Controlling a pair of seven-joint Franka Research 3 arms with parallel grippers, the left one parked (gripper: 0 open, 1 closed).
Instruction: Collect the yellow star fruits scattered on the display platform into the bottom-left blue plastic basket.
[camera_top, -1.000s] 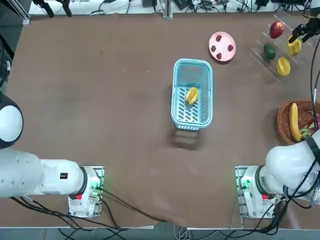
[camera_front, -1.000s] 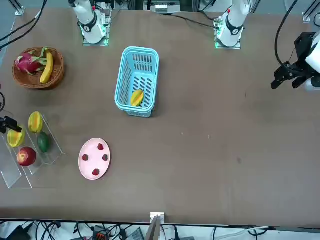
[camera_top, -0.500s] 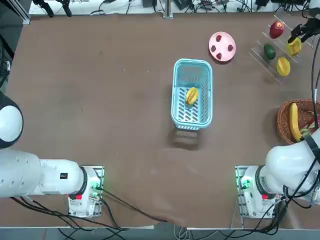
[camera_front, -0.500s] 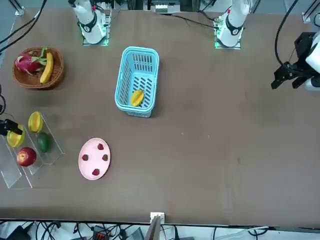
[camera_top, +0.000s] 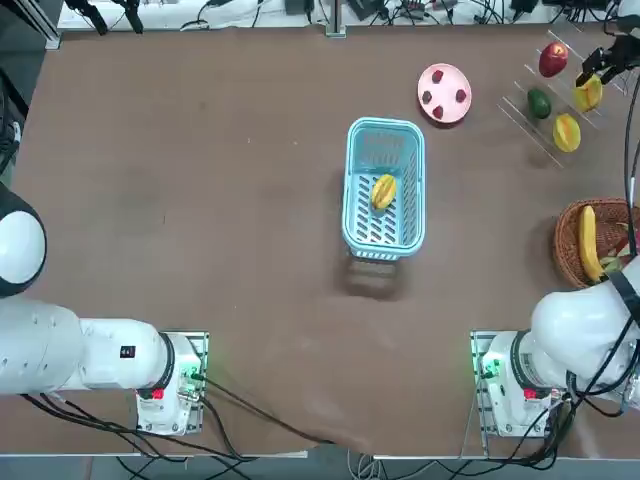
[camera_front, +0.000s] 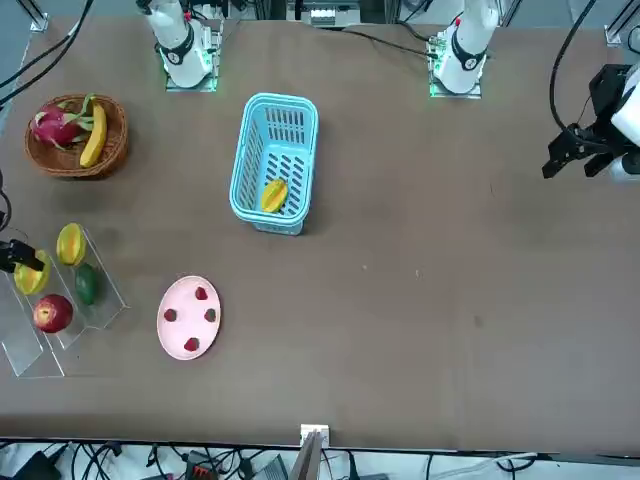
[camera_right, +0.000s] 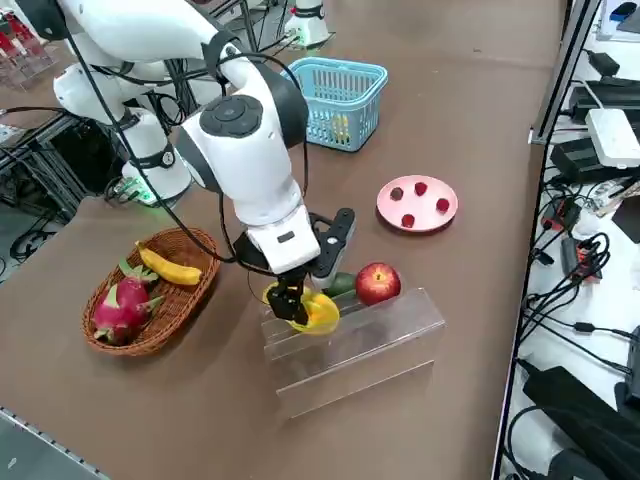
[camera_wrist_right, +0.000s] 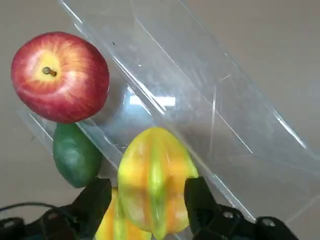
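Straddling a ridged yellow-orange star fruit (camera_wrist_right: 155, 185) on the clear tiered display rack (camera_wrist_right: 210, 115).
Right two-finger gripper (camera_wrist_right: 149, 205) has a black finger on each side of that fruit, jaws wide; whether they press it I cannot tell. Another star fruit (camera_top: 567, 131) sits on the rack, a third (camera_top: 383, 190) in the light-blue slatted plastic basket (camera_top: 352, 200).

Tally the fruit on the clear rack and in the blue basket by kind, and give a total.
Star fruits: 3, one in the blue basket, two on the rack
Red apple: 1
Green fruit: 1
Total: 5
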